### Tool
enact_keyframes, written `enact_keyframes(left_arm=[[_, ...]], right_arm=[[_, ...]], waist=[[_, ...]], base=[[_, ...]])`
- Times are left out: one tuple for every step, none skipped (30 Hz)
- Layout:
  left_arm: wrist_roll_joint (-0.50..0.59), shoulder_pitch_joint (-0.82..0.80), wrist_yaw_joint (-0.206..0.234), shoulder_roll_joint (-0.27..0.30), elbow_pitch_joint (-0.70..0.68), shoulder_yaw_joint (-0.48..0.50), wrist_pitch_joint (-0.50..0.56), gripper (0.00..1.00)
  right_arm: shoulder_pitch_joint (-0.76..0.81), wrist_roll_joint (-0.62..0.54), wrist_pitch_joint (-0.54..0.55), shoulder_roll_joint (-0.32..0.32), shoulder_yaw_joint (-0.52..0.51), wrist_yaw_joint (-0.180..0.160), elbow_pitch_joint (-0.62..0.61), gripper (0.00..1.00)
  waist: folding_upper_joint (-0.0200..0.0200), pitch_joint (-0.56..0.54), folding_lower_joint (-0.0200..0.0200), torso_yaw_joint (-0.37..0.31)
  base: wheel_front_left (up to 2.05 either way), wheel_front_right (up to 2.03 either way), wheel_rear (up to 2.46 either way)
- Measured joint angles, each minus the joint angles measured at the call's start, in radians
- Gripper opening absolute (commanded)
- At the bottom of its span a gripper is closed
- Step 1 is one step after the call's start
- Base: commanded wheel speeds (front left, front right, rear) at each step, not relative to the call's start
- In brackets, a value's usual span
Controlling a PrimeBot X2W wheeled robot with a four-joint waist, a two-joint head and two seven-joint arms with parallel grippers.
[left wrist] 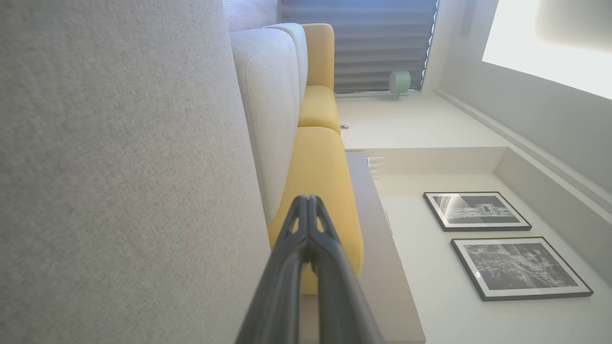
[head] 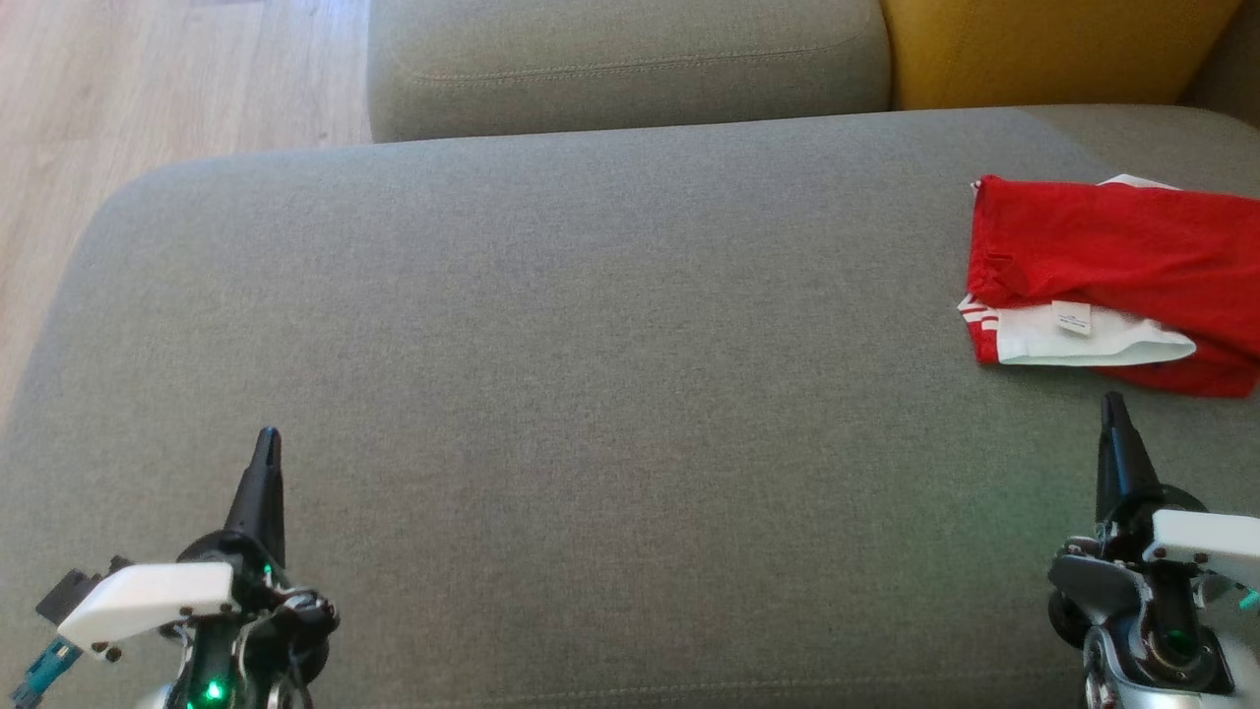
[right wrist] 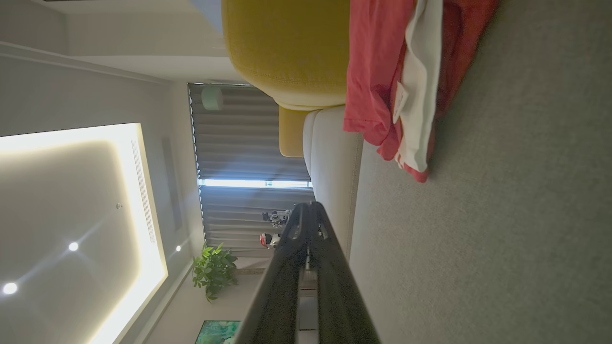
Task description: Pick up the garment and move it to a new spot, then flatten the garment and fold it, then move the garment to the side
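At the head view's right edge, the folded red-and-white garment (head: 1112,266) lies on the grey sofa seat (head: 591,345), near the right pincer (head: 1112,404); the left pincer (head: 268,438) is well apart. Left wrist view: fingers pressed together, empty. Right wrist view: fingers likewise together, holding nothing, garment ahead.

Grey sofa (head: 591,345), yellow cushion (head: 1043,49) and wood floor (head: 148,89); perhaps blinds (left wrist: 377,43) behind.
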Motion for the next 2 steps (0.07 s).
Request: enact_keyframes(left_arm=[[-0.008, 0.0, -0.002, 0.0, 0.001, 0.001, 0.004, 0.0], [-0.014, 0.0, -0.003, 0.0, 0.002, 0.001, 0.006, 0.0]], right_arm=[[0.0, 0.012, 0.006, 0.0, -0.001, 0.0, 0.001, 0.0], [0.0, 0.024, 0.01, 0.0, -0.002, 0.0, 0.001, 0.0]], waist=[[0.0, -0.001, 0.0, 0.0], [0.0, -0.002, 0.0, -0.001]], base=[[0.0, 0.0, 0.0], [0.0, 0.0, 0.0]])
